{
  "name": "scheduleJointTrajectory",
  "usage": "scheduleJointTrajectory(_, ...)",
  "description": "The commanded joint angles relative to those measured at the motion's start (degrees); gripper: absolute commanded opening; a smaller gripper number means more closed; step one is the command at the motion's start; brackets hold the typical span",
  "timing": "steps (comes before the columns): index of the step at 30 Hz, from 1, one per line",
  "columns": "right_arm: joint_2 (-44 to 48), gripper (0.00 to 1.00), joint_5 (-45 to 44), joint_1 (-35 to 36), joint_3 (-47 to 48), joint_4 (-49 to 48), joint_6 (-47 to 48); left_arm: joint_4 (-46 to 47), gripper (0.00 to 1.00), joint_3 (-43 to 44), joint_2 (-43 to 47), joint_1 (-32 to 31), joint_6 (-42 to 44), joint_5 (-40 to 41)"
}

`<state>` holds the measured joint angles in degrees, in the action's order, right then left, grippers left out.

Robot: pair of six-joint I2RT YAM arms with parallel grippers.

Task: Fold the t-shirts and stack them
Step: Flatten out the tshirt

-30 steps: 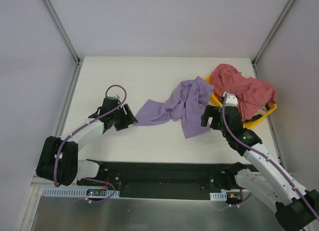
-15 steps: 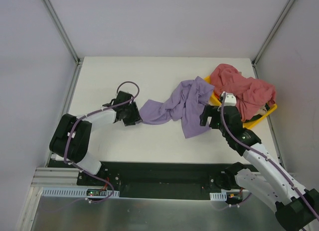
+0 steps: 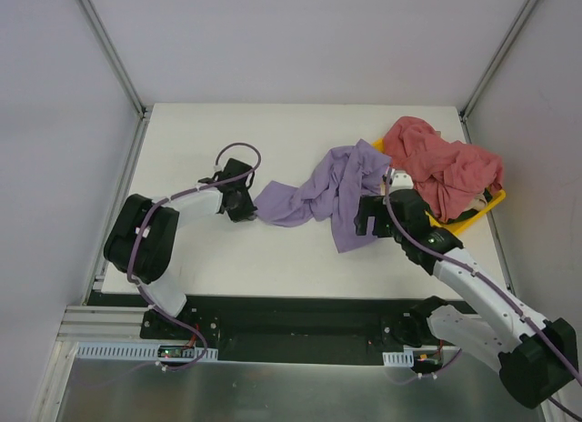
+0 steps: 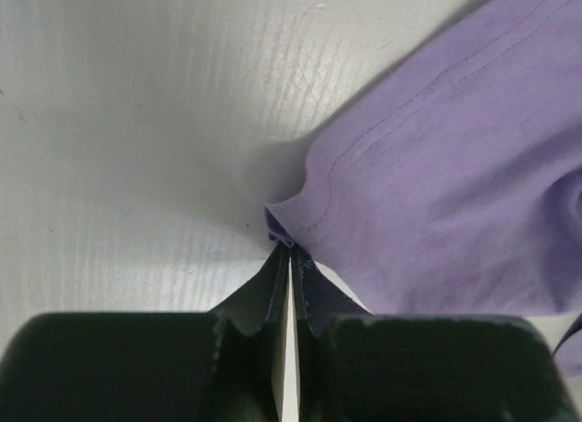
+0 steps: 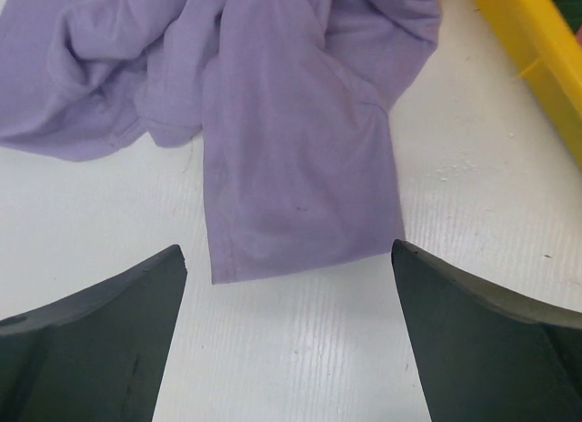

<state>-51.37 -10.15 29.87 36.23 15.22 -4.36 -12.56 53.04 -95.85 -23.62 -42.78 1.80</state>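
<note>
From above, the lavender t-shirt [image 3: 318, 196] sprawls crumpled on the table [image 3: 227, 249]. Its far corner laps the yellow tray [image 3: 477, 215], where the pink-red t-shirts [image 3: 443, 167] lie heaped. Left wrist: the left gripper [image 4: 289, 251] is clamped on the lavender hem's corner (jaws pressed together). Right wrist: the right gripper [image 5: 286, 247] hovers over the shirt's near edge, fingers spread wide.

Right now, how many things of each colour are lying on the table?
purple t-shirt: 1
pink-red heap of cloth: 1 (I cannot tell how many shirts are bunched in it)
yellow tray: 1
Total: 3
</note>
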Motion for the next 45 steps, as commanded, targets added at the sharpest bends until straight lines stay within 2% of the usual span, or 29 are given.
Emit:
scheduleJointTrajectory(1,-3.7,0.98,2.6,3.5,4.4,0.2,3.7,-4.4,0.0,0.8,-2.8,-0.6,1.2,3.6)
scheduleJointTrajectory(7,-8.2,0.97,0.7,8.3,5.9,2.3,3.9,-4.4,0.0,-1.1,1.3,-0.9,2.7,5.4)
scheduleJointTrajectory(15,-6.6,0.96,-0.8,10.3,3.3,0.3,3.3,-4.1,0.0,-7.7,17.0,-2.0,3.8,10.0)
scheduleJointTrajectory(18,-5.7,0.96,0.8,11.1,2.0,-0.1,3.9,-4.1,0.0,-10.3,20.9,-2.0,3.0,8.1)
scheduleJointTrajectory(26,-12.0,0.95,1.2,14.4,3.3,1.7,3.9,-4.1,0.0,-11.6,22.6,-2.0,2.6,7.2)
scheduleJointTrajectory(29,-16.9,0.92,-1.2,15.3,5.2,4.5,2.0,-4.1,0.0,-11.5,22.0,-2.0,2.3,7.3)
scheduleJointTrajectory(36,-27.5,0.72,1.2,15.7,10.2,3.9,0.6,-4.0,0.0,-11.8,22.9,-2.0,2.4,8.0)
scheduleJointTrajectory(45,-34.8,0.57,0.6,16.4,11.9,7.4,-1.5,-2.7,0.0,-13.0,24.6,-2.0,1.7,9.7)
